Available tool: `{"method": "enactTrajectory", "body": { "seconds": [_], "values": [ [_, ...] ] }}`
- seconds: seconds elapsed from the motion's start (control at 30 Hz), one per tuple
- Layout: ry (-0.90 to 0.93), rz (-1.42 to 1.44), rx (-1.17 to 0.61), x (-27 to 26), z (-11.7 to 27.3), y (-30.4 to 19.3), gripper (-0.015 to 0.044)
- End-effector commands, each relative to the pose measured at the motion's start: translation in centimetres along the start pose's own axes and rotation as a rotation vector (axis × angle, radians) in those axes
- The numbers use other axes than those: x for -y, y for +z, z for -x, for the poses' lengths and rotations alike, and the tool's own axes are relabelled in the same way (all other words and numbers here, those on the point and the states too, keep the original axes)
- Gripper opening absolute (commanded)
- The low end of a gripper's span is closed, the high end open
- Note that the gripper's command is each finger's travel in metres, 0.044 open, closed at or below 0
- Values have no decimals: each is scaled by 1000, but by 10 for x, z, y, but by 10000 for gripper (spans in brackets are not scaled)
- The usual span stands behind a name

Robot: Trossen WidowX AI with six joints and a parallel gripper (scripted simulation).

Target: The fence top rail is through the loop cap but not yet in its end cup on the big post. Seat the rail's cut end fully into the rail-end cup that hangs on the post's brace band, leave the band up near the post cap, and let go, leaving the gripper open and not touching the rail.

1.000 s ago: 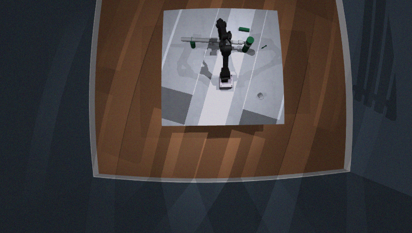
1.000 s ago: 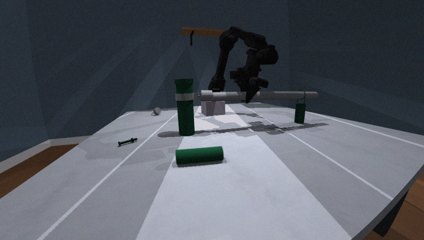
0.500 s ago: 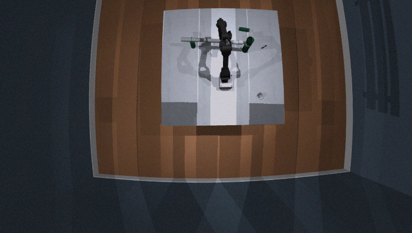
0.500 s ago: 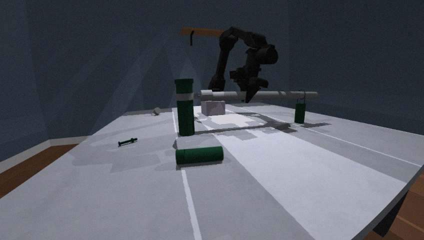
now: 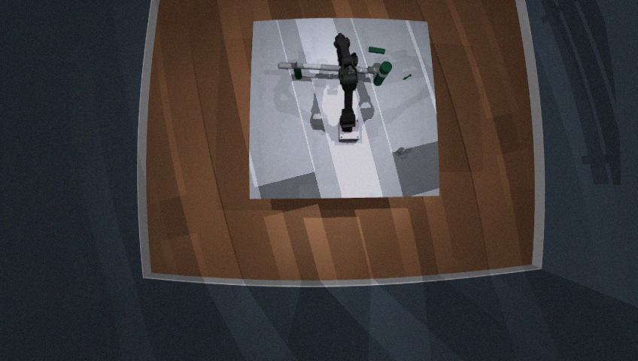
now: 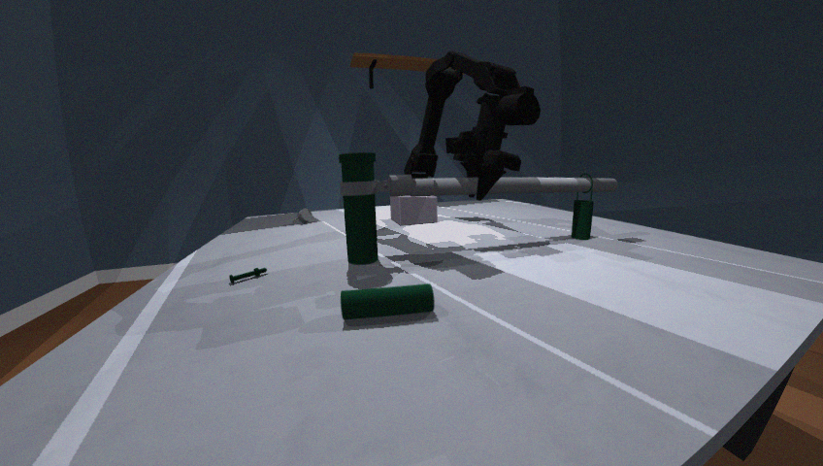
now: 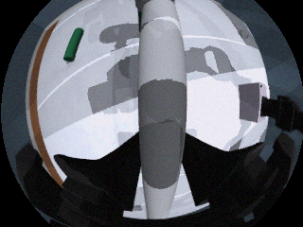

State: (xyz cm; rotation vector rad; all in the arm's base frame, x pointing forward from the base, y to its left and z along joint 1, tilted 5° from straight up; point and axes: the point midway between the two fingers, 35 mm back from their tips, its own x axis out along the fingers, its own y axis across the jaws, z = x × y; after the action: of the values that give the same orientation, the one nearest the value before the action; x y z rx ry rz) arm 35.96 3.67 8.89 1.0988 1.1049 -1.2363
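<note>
The grey rail (image 5: 315,67) (image 6: 537,184) (image 7: 163,71) is roughly level. Its far part passes through the thin loop on the short green post (image 6: 582,220). Its other end meets the grey rail-end cup (image 6: 401,184) beside the big green post (image 5: 379,78) (image 6: 360,230). The rail appears to enter the cup's mouth; its depth inside is hidden. The light brace band (image 6: 357,187) sits high on the big post, a little below the cap (image 6: 356,157). My gripper (image 6: 481,191) (image 7: 159,132) is shut on the rail between the posts, nearer the cup.
A green cylinder (image 5: 376,50) (image 6: 386,301) (image 7: 73,44) lies near the big post. A small green bolt (image 5: 406,77) (image 6: 247,275) lies on its other side. A small grey fitting (image 5: 401,152) (image 6: 305,216) lies farther off. My pale base block (image 5: 348,134) (image 6: 413,209) stands on the table.
</note>
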Motion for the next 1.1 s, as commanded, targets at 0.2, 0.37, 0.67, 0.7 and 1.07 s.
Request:
{"method": "enactTrajectory", "body": {
  "seconds": [0.2, 0.37, 0.67, 0.7, 1.07],
  "values": [
    [8, 1, -2, -3, 8, -8, 0],
    [8, 1, -2, -4, 11, -11, 0],
    [6, 1, -1, -4, 12, -10, 0],
    [5, 1, -1, -4, 11, -9, 0],
    [-8, 1, 5, -2, 3, 6, 0]
  ]
}}
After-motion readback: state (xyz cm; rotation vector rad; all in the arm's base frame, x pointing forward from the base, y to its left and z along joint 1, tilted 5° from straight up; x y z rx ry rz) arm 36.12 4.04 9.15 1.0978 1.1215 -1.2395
